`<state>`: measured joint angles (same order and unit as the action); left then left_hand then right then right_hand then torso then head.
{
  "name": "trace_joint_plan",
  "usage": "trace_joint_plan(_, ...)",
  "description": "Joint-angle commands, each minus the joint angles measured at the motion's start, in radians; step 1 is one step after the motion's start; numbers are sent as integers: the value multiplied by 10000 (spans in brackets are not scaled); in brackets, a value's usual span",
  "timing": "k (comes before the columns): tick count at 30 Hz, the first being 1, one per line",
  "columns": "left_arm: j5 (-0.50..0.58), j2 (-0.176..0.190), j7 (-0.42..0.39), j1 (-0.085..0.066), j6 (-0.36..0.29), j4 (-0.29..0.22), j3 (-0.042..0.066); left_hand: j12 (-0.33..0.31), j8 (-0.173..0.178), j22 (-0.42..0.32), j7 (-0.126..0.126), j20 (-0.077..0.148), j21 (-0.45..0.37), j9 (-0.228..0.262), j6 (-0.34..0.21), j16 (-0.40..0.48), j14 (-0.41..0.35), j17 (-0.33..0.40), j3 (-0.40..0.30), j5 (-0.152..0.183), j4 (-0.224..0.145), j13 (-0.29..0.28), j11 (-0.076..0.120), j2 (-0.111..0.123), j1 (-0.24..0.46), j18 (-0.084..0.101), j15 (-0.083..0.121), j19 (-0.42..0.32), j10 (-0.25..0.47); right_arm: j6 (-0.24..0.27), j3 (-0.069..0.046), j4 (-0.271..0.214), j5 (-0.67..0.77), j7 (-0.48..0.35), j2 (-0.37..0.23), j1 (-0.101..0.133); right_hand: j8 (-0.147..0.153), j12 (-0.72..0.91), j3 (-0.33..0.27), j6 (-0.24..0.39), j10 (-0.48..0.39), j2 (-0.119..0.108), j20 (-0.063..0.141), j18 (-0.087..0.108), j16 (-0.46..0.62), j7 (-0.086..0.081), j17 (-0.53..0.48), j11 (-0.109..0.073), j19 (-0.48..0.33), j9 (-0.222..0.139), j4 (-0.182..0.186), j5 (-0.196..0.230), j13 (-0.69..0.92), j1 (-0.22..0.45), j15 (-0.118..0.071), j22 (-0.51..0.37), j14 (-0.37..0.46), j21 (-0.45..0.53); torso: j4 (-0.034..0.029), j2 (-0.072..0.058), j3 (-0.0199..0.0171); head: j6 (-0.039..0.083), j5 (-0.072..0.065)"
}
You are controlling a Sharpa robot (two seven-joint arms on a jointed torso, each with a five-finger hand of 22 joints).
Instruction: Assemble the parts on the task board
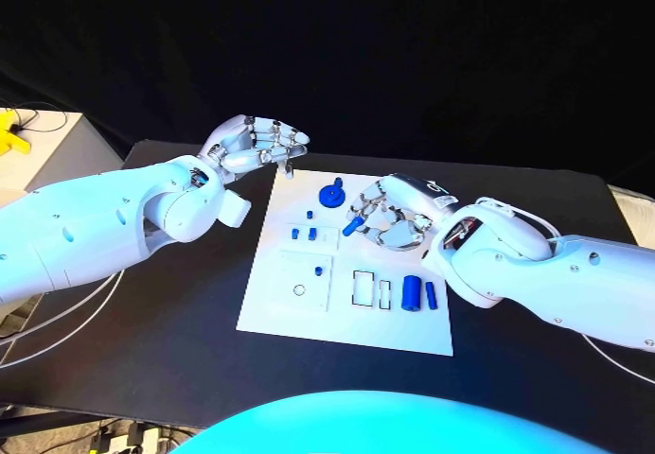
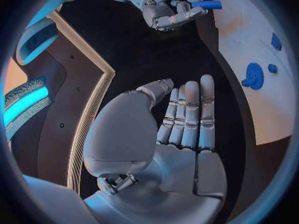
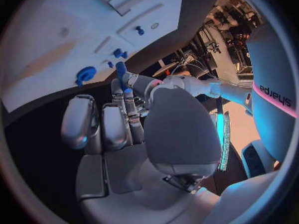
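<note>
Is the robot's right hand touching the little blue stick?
Touching. In the left wrist view, the right hand pinches the blue stick between its fingers.

Readable text: one instance. Right wrist view: dark lettering "sharpa" on white arm cover (image 3: 274,92), printed above pink stripe, appearing mirrored/inverted. Task board (image 1: 348,284): no legible markings. Other surfaces: no legible labels, numbers.

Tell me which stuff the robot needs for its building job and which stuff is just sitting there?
Needed for the job:
- white task board
- blue peg, pinched in the right hand
- blue gear
- two blue cylinders lying on the board
- small blue pieces

Just sitting there:
- yellow thing on the side stand
- left hand, holding nothing
</note>
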<state>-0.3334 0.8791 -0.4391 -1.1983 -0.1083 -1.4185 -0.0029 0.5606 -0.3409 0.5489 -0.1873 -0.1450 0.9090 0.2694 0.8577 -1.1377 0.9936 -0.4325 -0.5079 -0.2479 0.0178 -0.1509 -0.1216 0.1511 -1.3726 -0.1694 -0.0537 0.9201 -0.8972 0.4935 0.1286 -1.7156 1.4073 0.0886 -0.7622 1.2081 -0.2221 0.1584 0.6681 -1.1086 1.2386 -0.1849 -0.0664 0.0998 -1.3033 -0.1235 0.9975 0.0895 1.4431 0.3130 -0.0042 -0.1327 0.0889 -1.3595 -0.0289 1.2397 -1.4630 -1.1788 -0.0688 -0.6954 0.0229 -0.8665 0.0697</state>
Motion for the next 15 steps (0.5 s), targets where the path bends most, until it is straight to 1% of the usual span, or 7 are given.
trace_joint_plan(1,34,-68,-56,-4,151,-3,7,-33,-43,9,-27,-7,15,-17,-44,56,-37,14,37,-15,-27,15,-38,-64,-22,-145,12,-39,0,-41,47,48,-242,-403,377,-64,-59,-14,64,-43,484,265,0,-142,6,-1,-9,-402,39,355,-7,-32,5,-170,-35,10,-21,-11,21,0,5,-24,82)
trace_joint_plan(3,43,-110,-51,-4,167,5,7,-33,-43,9,-27,-7,15,-17,-44,56,-37,14,37,-15,-27,15,-38,-64,-22,-145,12,-39,0,-118,77,107,-59,-429,686,-152,-62,-20,79,-37,485,273,0,-139,11,-2,-20,-400,32,362,-20,-35,6,-168,-35,-1,-18,4,20,-2,-1,-17,108)
trace_joint_plan(6,50,-158,-37,-5,179,19,7,-33,-43,9,-27,-7,15,-17,-44,56,-37,14,37,-15,-27,15,-38,-64,-22,-145,12,-39,0,-364,115,237,255,-333,1115,-285,-65,-27,96,-30,485,278,1,-137,19,-4,-38,-399,28,369,-36,-44,8,-165,-34,-5,-14,11,-26,13,-1,-62,144)
trace_joint_plan(8,53,-181,-28,-5,161,35,7,-36,-42,9,-31,-8,14,-20,-50,58,-38,15,43,-15,-23,19,-40,-63,-14,-144,10,-42,1,-611,146,340,536,-168,1373,-364,-66,-30,102,-26,485,280,1,-131,33,-5,-68,-398,18,372,-41,-47,9,-162,-34,-28,-8,39,-40,20,2,-62,172)
trace_joint_plan(10,53,-207,-18,-5,143,55,7,-38,-38,9,-36,-9,14,-24,-59,59,-39,15,46,-14,-23,21,-42,-60,-12,-144,10,-43,2,-896,194,471,959,51,1669,-460,-67,-37,113,-17,481,286,1,-121,55,-10,-112,-394,3,378,-48,-44,9,-151,-31,-62,1,81,-26,16,7,-62,256)
trace_joint_plan(12,54,-223,-12,-5,139,62,7,-38,-38,9,-36,-9,14,-24,-59,59,-39,15,46,-14,-23,21,-42,-60,-12,-144,10,-43,2,-1067,226,549,1197,180,1852,-525,-68,-44,121,-11,477,289,1,-118,75,-12,-154,-391,-4,382,-55,-43,10,-143,-30,-73,10,97,-35,17,11,-62,280)
trace_joint_plan(15,54,-242,2,-5,146,64,7,-38,-38,9,-36,-9,14,-24,-59,59,-39,15,46,-14,-23,21,-42,-60,-12,-144,10,-43,2,-1293,262,636,1507,329,2081,-618,-69,-49,126,-8,474,289,0,-114,77,-13,-157,-390,-11,385,-60,-43,10,-137,-28,-90,11,118,-16,6,12,-62,335)
